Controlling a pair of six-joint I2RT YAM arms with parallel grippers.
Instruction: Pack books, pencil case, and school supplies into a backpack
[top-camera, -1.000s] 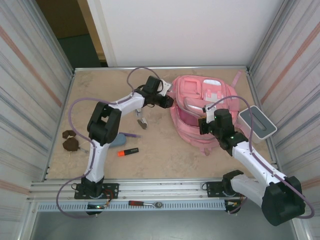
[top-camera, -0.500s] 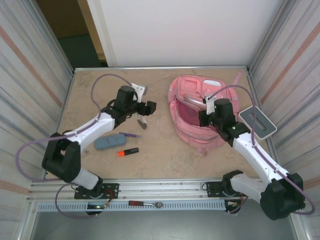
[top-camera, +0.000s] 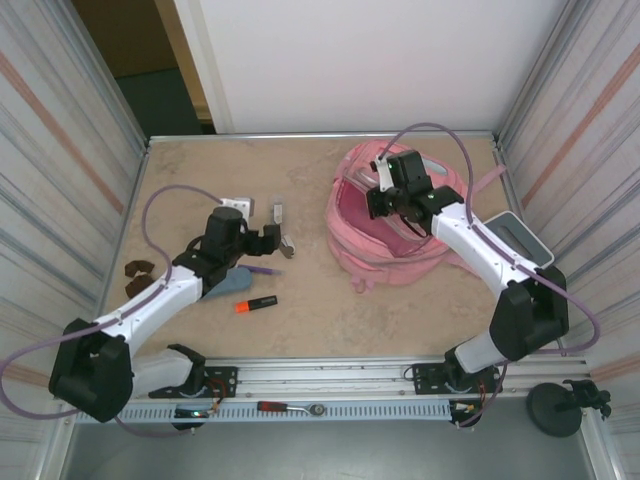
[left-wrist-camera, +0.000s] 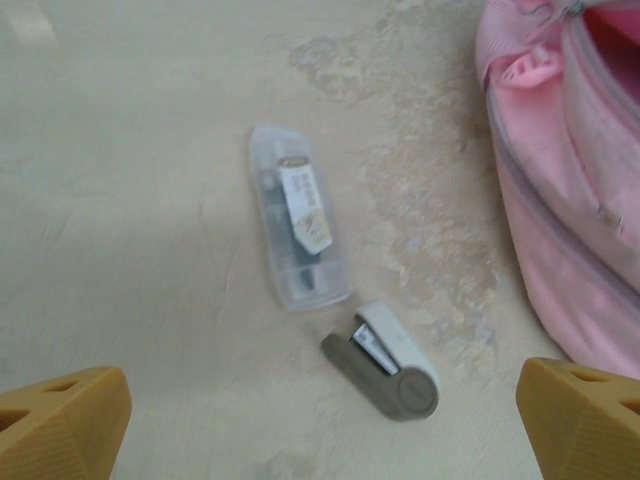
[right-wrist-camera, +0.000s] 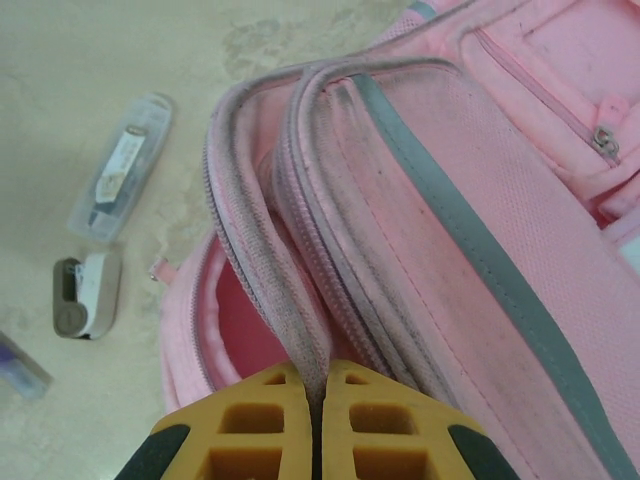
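Backpack (top-camera: 380, 252) first: where is it against your grippers?
It lies on the table's (top-camera: 330, 320) right half; my right gripper (right-wrist-camera: 320, 400) has its fingers pressed together on a zip-edged rim of the open compartment.
What's inside?
Pink lining shows in the gap; deeper in I cannot tell.
And the left gripper (left-wrist-camera: 318, 425)?
Spread wide over a clear case (left-wrist-camera: 297, 232) and a small grey-white piece (left-wrist-camera: 385, 362), the pencil case (top-camera: 236, 277) lying near on my side of it

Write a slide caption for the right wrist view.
Right end effector pinching the zipper rim of the backpack, with a clear box and small white-grey piece on the table.
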